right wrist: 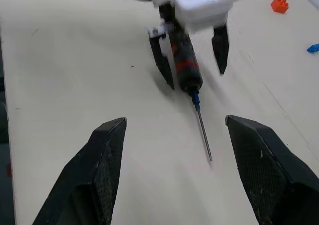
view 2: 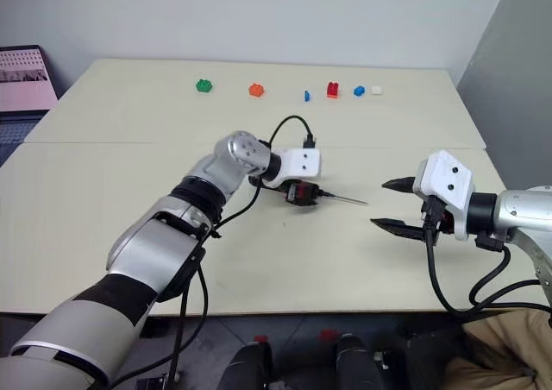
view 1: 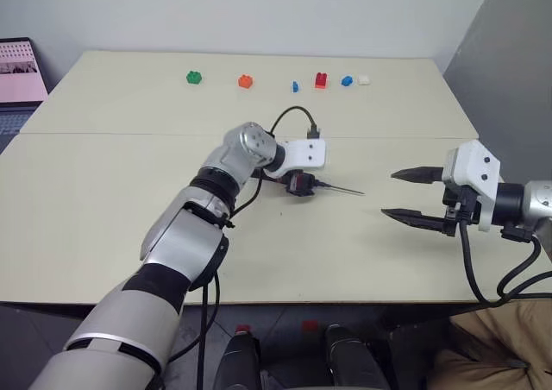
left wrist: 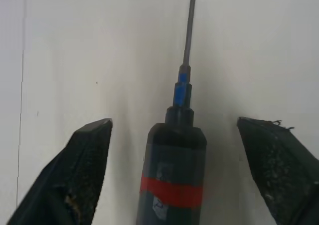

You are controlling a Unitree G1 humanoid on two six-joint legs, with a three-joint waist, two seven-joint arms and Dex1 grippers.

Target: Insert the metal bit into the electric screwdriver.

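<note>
Right wrist view: metal bit (right wrist: pixel 203 133) seated in electric screwdriver (right wrist: pixel 185 65); both grippers' jaws apart, holding nothing.

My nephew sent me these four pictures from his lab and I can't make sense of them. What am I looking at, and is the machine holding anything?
It is a humanoid robot with two arms, each ending in a two-fingered black tool. Two pictures come from cameras in its head, looking down over a beige table. The other two come from cameras on its wrists, looking along each tool's fingers.

On the table lies the electric screwdriver, black with a red band, with the metal bit already sticking out of its tip. The left tool straddles the screwdriver with its fingers spread apart, so it is not gripping it. The right tool hangs open off to the side, holding nothing. Small coloured toy bricks sit along the far edge.
</note>
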